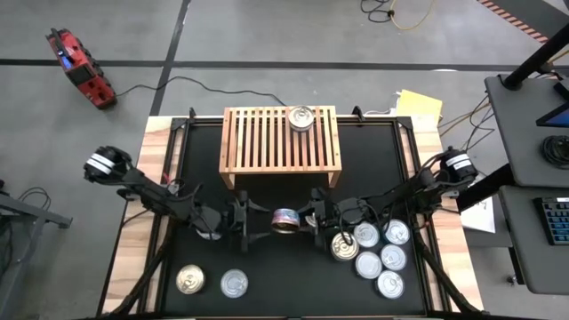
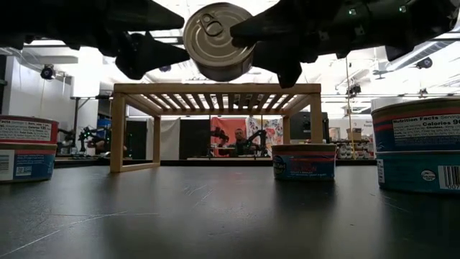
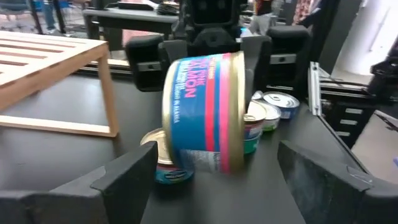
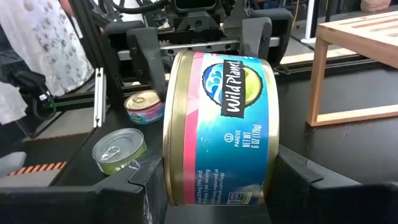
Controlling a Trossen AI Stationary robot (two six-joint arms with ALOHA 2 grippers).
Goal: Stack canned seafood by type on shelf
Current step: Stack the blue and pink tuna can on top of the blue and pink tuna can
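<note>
One salmon can (image 4: 217,127) sat clamped between your right gripper (image 4: 211,180) fingers, while your left gripper (image 3: 224,180) fingers stood apart beside it; handover looked done, next carry it to the shelf (image 1: 280,138).

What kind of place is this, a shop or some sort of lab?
Most likely a robotics lab or test workshop, not a shop: taped lines on a bare concrete floor, loose cables, a desk with a keyboard beside the black table, and more equipment beyond.

A red power tool (image 1: 78,66) lies on the grey floor beside the table, a yellow notepad (image 1: 420,103) at the far edge.
</note>
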